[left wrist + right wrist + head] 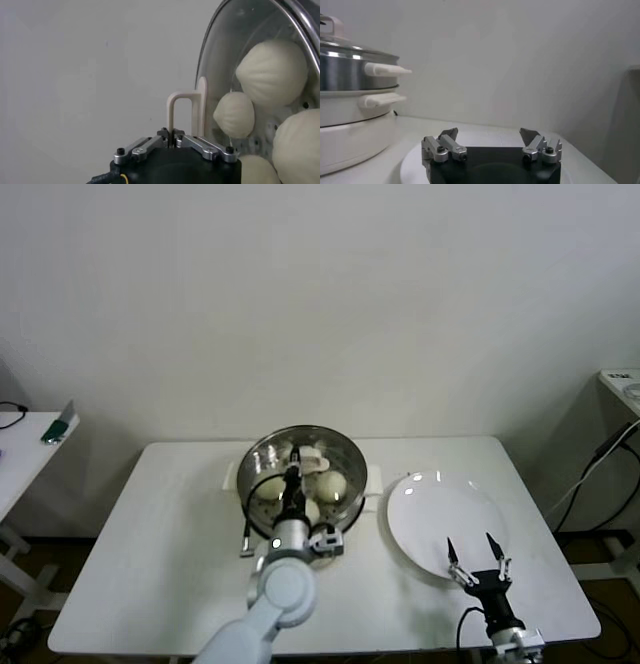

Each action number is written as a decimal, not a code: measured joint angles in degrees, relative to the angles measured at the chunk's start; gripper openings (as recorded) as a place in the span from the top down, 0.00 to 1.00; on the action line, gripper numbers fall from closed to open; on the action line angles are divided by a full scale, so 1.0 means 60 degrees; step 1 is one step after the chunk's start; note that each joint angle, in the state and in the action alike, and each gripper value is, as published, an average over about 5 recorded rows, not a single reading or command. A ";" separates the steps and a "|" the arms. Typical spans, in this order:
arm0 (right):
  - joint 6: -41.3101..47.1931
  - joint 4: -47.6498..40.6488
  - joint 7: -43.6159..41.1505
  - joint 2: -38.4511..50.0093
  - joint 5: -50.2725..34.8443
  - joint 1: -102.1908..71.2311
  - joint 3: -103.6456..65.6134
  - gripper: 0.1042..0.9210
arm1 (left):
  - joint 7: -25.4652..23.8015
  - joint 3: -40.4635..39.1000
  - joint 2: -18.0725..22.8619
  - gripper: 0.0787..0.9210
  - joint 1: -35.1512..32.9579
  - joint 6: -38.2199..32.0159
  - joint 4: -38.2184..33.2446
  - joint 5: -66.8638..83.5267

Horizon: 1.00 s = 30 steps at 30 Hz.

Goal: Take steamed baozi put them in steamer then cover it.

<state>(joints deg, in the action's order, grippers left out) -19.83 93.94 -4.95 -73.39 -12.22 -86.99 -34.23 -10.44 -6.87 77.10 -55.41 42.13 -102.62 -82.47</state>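
Observation:
The steamer (352, 464) stands at the back middle of the table, a shiny steel pot on a white base (350, 135). Several steamed baozi (332, 485) lie inside, seen through the glass as cream domes (272, 70). The cover (220, 55), clear glass with a metal rim, sits over the pot's top (350, 47). My left gripper (172, 135) is shut on the cover's cream bar handle (181, 102), above the pot's centre (293, 474). My right gripper (478, 549) hovers open over the near edge of the white plate, holding nothing (489, 132).
A flat white plate (430, 504) lies right of the steamer, bare. A black cord (245, 529) runs along the steamer's left side. A side table (20, 444) stands far left, and a shelf with cables (610, 444) far right.

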 measured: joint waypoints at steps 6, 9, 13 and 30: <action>-0.0079 0.0023 0.0000 0.0003 0.0019 -0.0052 -0.0003 0.12 | 0.0240 0.0040 -0.0008 0.93 -0.0054 -0.0003 0.0033 0.0194; -0.0080 0.0045 -0.0015 0.0008 0.0036 -0.0067 0.0004 0.12 | 0.0308 0.0040 -0.0051 0.91 -0.0095 0.0001 -0.0010 0.0334; -0.0018 0.0095 -0.0055 0.0035 0.0048 -0.0082 0.0018 0.12 | 0.0320 0.0031 -0.0160 0.78 -0.0182 0.0011 -0.0149 0.0579; 0.1049 0.0494 0.0372 0.0196 -0.0172 -0.0106 0.0319 0.12 | 0.0471 0.0632 -0.0888 0.21 -0.1242 -0.0383 -0.2386 0.2263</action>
<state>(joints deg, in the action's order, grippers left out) -13.54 96.90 -2.72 -72.21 -13.25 -87.63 -32.32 -7.61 -3.07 71.77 -62.86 39.84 -116.94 -68.89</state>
